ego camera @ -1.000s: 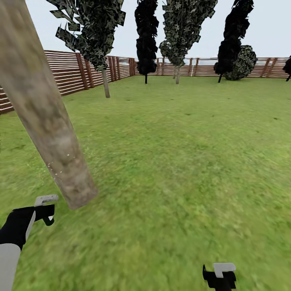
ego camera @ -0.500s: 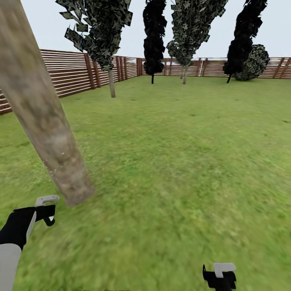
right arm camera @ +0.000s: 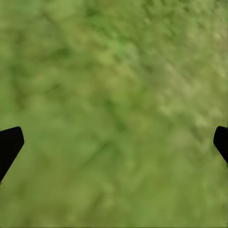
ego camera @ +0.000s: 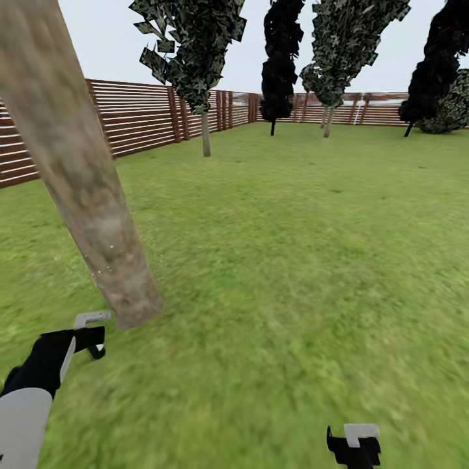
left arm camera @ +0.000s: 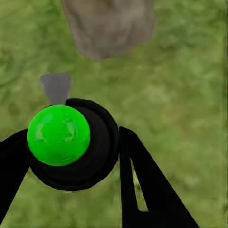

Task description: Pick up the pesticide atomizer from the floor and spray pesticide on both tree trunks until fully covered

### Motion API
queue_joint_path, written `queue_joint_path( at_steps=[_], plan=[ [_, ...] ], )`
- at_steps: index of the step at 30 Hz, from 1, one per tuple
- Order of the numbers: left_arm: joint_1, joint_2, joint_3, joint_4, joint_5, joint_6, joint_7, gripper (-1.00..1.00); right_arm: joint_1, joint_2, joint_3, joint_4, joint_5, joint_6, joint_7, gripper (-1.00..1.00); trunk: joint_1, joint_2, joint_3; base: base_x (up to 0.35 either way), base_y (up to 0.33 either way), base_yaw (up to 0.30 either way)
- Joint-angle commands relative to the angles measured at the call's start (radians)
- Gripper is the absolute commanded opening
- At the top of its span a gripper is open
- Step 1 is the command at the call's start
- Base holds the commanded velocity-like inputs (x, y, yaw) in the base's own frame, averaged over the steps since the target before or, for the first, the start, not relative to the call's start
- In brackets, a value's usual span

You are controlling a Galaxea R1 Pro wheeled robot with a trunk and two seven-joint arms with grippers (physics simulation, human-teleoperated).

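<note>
The whole head view has slid rightward across the frame since the earlier pictures, fence and far trees alike, which marks a camera turn rather than any shift of the things; the left gripper [ego camera: 91, 335] sits slightly nearer the thick trunk [ego camera: 78, 176] than before.

The trunk rises from the grass [ego camera: 280, 273] at the left and leans up and leftward out of the frame, its base just beyond the left gripper; the left wrist view shows the trunk base [left arm camera: 108, 26] ahead of the fingers. The left gripper is closed around the atomizer [left arm camera: 71, 142], a dark round body bearing a bright green ball, its grey nozzle [left arm camera: 56, 87] pointing toward the trunk base. The right gripper [ego camera: 355, 443] sits low at the right, its black fingertips [right arm camera: 9, 145] wide apart over bare grass, holding nothing.

Open lawn runs ahead and rightward; a brown slatted fence [ego camera: 143, 117] bounds the left and far sides, with further trees [ego camera: 202, 39] along it.
</note>
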Motion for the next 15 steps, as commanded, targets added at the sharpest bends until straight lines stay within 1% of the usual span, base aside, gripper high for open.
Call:
queue_joint_path(
  at_steps=[1,4,7,9,12,15],
  plan=[
    [-0.001,-0.009,-0.004,-0.001,-0.005,-0.001,0.000,-1.00,0.000,0.000,0.000,0.000,0.000,-0.001,0.000,1.00,0.000,0.000,0.000,0.279,-0.166,0.047],
    [-0.002,-0.014,-0.009,-0.002,-0.008,-0.002,0.001,-1.00,0.000,-0.001,-0.001,0.001,0.000,-0.001,0.000,1.00,0.000,0.000,0.000,0.258,-0.179,0.012],
    [-0.002,-0.013,-0.012,-0.002,-0.009,-0.001,0.008,-1.00,0.000,-0.002,0.000,0.001,0.000,-0.002,0.000,1.00,0.000,0.000,0.000,0.115,-0.252,0.000],
    [-0.002,-0.013,-0.012,-0.002,-0.008,0.000,0.069,-1.00,0.000,-0.002,-0.001,0.001,0.000,0.000,0.000,1.00,0.000,0.000,0.000,0.086,-0.266,0.000],
    [0.001,-0.013,-0.012,-0.002,-0.006,-0.001,0.084,-1.00,0.000,-0.002,-0.001,0.001,0.000,0.000,0.000,1.00,0.000,0.000,0.000,0.082,-0.267,0.000],
    [0.008,-0.014,-0.011,0.000,-0.005,-0.001,0.087,-1.00,0.000,-0.002,-0.001,0.001,0.000,0.000,0.000,1.00,0.000,0.000,0.000,0.084,-0.267,0.201]
  ],
)
